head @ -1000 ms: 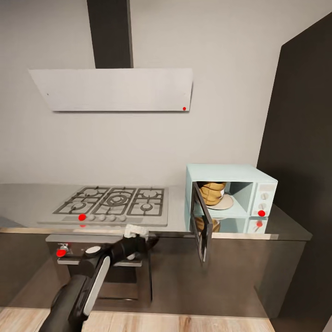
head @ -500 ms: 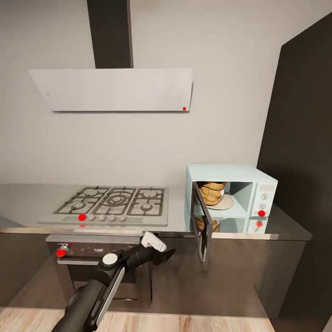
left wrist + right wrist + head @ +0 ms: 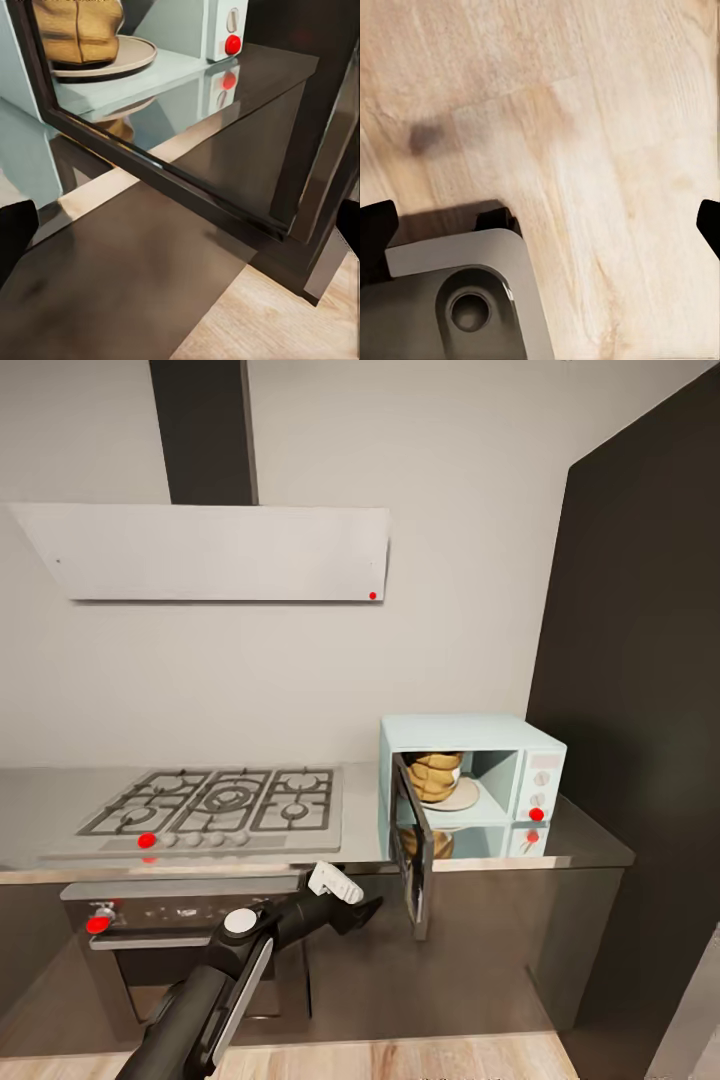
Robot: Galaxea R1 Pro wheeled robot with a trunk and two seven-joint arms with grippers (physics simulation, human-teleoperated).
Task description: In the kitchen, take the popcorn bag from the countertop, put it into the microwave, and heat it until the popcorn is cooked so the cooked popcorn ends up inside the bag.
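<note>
The mint-blue microwave (image 3: pixel 500 745) stands on the grey countertop (image 3: pixel 590 847) with its dark glass door (image 3: pixel 413 852) swung open toward me. Inside it, the mustard-brown popcorn bag (image 3: pixel 435 774) sits upright on the round turntable plate (image 3: pixel 466 797). My left gripper (image 3: pixel 362 911) hangs open below the counter edge, a little left of the door, with nothing in it. In the left wrist view the popcorn bag (image 3: pixel 79 30) sits on the plate behind the door frame (image 3: pixel 172 174), and my left gripper (image 3: pixel 180 225) is spread wide. My right gripper (image 3: pixel 540 225) is open above the wooden floor.
A gas hob (image 3: pixel 215 805) lies in the countertop left of the microwave, with an oven (image 3: pixel 185 935) below and a range hood (image 3: pixel 210 550) above. A tall dark cabinet (image 3: pixel 640 710) rises at the right. My grey base (image 3: pixel 450 300) is over the plank floor (image 3: pixel 585 112).
The left arm swung right and down toward the microwave door. The camera then shifted right, so the whole scene slid left. The bag and door kept their places.
</note>
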